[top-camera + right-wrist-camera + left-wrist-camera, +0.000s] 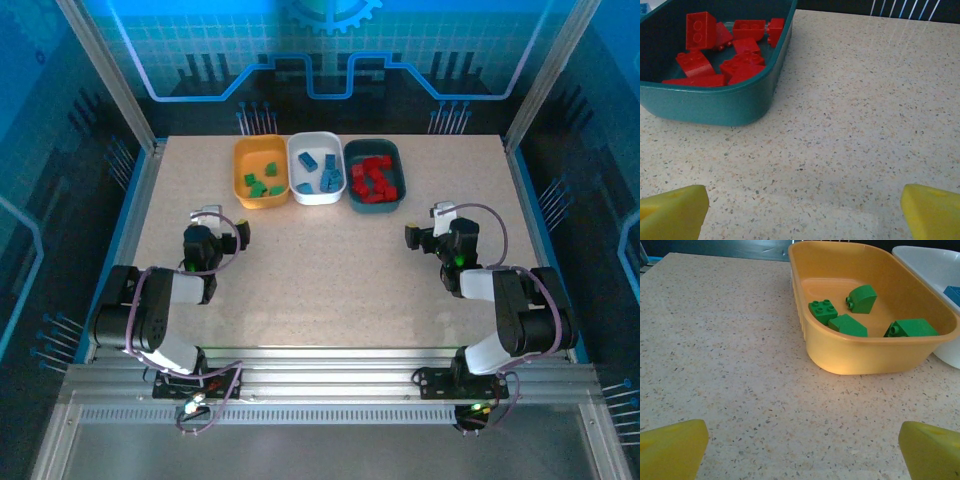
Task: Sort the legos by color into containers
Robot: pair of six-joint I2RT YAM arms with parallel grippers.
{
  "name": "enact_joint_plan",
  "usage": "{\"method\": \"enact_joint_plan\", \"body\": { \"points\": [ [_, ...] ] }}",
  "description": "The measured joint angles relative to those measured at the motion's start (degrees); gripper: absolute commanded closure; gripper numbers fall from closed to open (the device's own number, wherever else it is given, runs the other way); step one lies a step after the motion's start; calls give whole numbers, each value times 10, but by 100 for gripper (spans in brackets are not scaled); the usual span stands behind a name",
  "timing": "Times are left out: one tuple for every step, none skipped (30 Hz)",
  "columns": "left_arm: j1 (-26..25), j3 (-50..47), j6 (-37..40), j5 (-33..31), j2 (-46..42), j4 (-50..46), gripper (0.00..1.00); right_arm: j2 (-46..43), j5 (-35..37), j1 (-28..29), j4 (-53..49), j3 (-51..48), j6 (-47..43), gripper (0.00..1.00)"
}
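Beyond both jaws, legos [375,180] in trays [316,201]

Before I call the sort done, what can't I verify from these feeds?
- Top view: the blue bricks and red bricks overlap and are too small to count.
- Left wrist: the right edge cuts off the white tray and its contents.
- Right wrist: the left edge cuts off the teal tray; the red bricks cover one another.
- Left wrist: the yellow tray hides some green bricks at the base behind its near wall.
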Motion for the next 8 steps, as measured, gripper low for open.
{"method": "enact_joint_plan", "body": {
  "points": [
    [0, 0, 0, 0, 0, -2, 1, 0, 0, 0, 0, 0, 0, 0],
    [0, 1, 0, 1, 0, -3, 1, 0, 0, 0, 0, 0, 0, 0],
    [0, 1, 0, 2, 0, -4, 1, 0, 0, 0, 0, 0, 0, 0],
    [0, 1, 0, 2, 0, -5, 1, 0, 0, 0, 0, 0, 0, 0],
    [0, 1, 0, 2, 0, -5, 1, 0, 0, 0, 0, 0, 0, 0],
    [0, 1, 0, 2, 0, -5, 1, 0, 0, 0, 0, 0, 0, 0],
    [0, 1, 0, 2, 0, -5, 1, 0, 0, 0, 0, 0, 0, 0],
    [0, 1, 0, 2, 0, -5, 1, 0, 0, 0, 0, 0, 0, 0]
  ]
}}
